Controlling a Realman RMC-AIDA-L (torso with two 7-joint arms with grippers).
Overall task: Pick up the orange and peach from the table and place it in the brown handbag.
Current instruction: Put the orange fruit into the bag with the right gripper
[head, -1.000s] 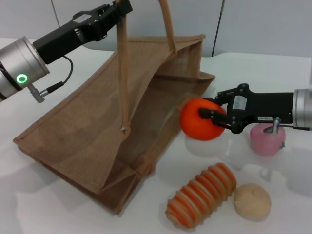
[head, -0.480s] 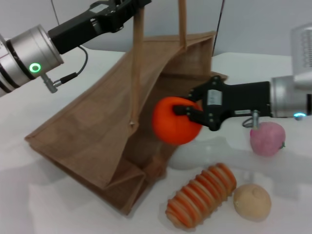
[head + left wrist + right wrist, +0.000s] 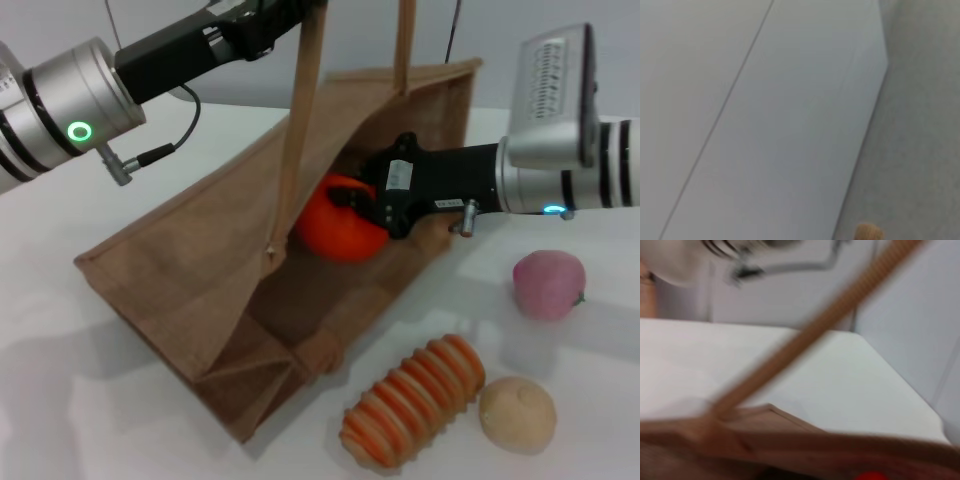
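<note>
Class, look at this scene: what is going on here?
The left gripper lifts a strap, propping the brown handbag open. The right gripper holds the orange inside the bag's mouth, not yet released. The peach waits on the table beside a ridged roll and tan ball.

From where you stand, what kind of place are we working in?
Probably a lab or test bench, not a home: a plain white table against bare pale wall panels, with toy-like props laid out, a ridged striped roll and a tan ball.
</note>
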